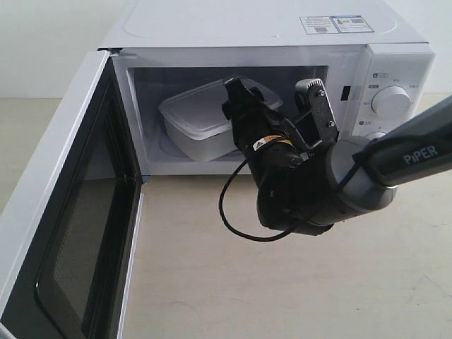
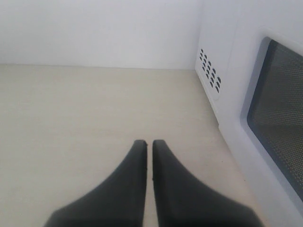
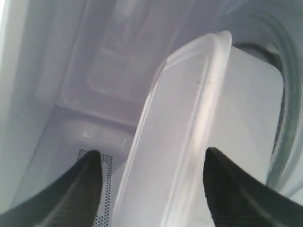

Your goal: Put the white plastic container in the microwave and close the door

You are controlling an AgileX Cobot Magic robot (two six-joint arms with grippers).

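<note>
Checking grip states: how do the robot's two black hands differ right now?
The left black hand has its fingers pressed together; the right black hand has them spread wide. The left is over beige tabletop; the right straddles the translucent white plastic container inside the boxy white microwave. Neither grips anything.

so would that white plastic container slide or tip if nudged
Probably light: the white plastic container looks thin and translucent. Likely slides rather than tips, being shallow and wide on the glass turntable. Smooth walls may flex if squeezed.

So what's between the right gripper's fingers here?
The rimmed edge of the white plastic container, inside the microwave; the right gripper straddles it, fingers open. The right wrist view shows it.
</note>
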